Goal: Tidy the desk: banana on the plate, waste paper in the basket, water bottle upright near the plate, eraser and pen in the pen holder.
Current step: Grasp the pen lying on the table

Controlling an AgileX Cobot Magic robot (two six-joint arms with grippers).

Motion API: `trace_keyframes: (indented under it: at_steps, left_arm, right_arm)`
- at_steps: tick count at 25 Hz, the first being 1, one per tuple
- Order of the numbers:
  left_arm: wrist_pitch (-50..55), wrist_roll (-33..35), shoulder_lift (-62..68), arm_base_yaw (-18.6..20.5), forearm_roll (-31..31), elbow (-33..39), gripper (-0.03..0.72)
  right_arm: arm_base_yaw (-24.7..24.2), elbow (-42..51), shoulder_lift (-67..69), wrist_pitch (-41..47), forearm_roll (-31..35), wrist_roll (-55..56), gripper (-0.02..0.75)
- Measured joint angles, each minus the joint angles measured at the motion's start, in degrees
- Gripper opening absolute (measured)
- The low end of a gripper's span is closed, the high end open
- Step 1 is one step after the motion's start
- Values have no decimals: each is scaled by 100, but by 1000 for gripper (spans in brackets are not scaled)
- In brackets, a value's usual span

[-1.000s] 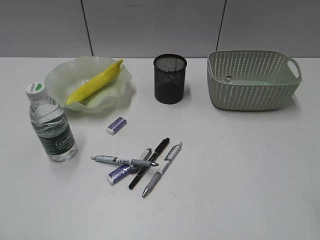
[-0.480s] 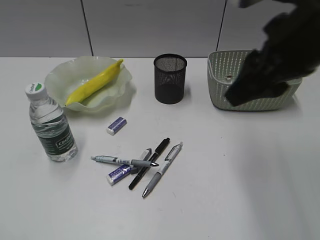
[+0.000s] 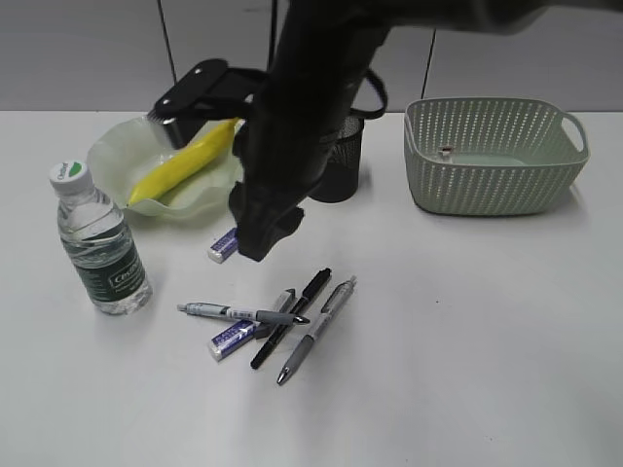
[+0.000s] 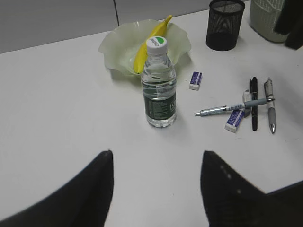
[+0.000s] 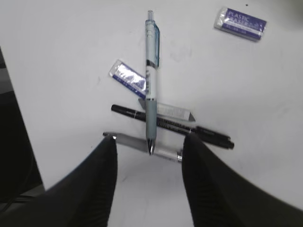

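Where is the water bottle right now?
The water bottle stands upright at the left of the exterior view, just in front of the plate holding the banana, left of the scattered pens.

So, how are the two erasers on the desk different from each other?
The eraser near the plate lies alone, touching nothing; the eraser by the pens lies partly under the crossed pens. The first sits closer to the plate, the second farther out toward the camera. Both are small white blocks with blue-purple sleeves, and both are still outside the pen holder.
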Motion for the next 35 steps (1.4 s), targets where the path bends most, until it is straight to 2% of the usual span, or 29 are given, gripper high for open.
trace_keyframes:
  at_steps: [10, 22, 29, 35]
  left_arm:
    - [0, 0, 0, 0, 0, 0, 435]
    - [0, 0, 0, 0, 0, 0, 435]
    - [0, 0, 0, 0, 0, 0, 435]
    - [0, 0, 0, 0, 0, 0, 435]
  right_arm:
    - [511, -1544, 1976, 243, -150, -29, 365]
    - [539, -1634, 2589, -11, -331, 266, 365]
    - [539, -1655, 2608, -73, -553, 326, 321]
    - [539, -1655, 2621, -92, -553, 401, 317]
